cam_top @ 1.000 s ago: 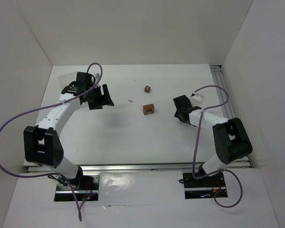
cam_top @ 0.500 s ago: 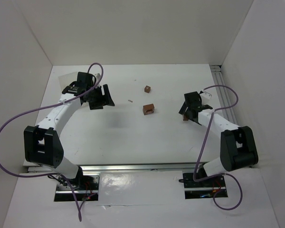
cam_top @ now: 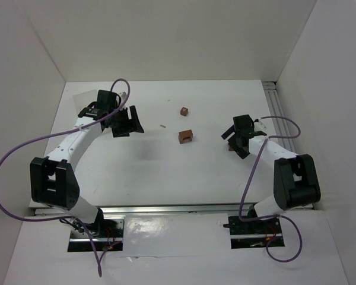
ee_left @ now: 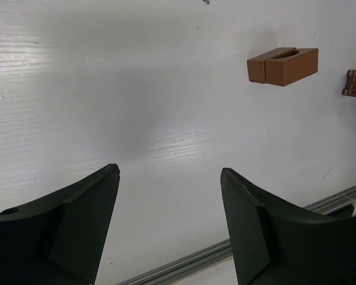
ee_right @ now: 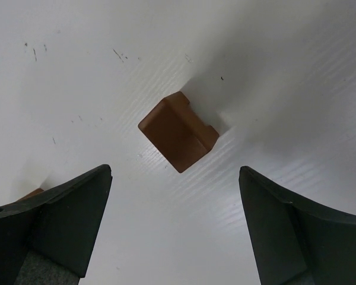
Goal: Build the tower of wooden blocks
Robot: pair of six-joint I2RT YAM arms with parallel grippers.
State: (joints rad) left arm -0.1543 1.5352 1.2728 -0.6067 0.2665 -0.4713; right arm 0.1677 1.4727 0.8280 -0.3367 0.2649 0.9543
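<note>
while the right arm (cam_top: 266,149) crooks inward, jaws spread, wood block (ee_right: 178,132) beneath

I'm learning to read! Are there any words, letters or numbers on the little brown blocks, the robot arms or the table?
None: there is nothing to read in these pictures.
The wood blocks are plain brown, with no letters or numbers.
The left end effector and right end effector are plain black, with no label.
The white table shows only small scuff marks.
Any tiny print on the arms is too small to see.
</note>
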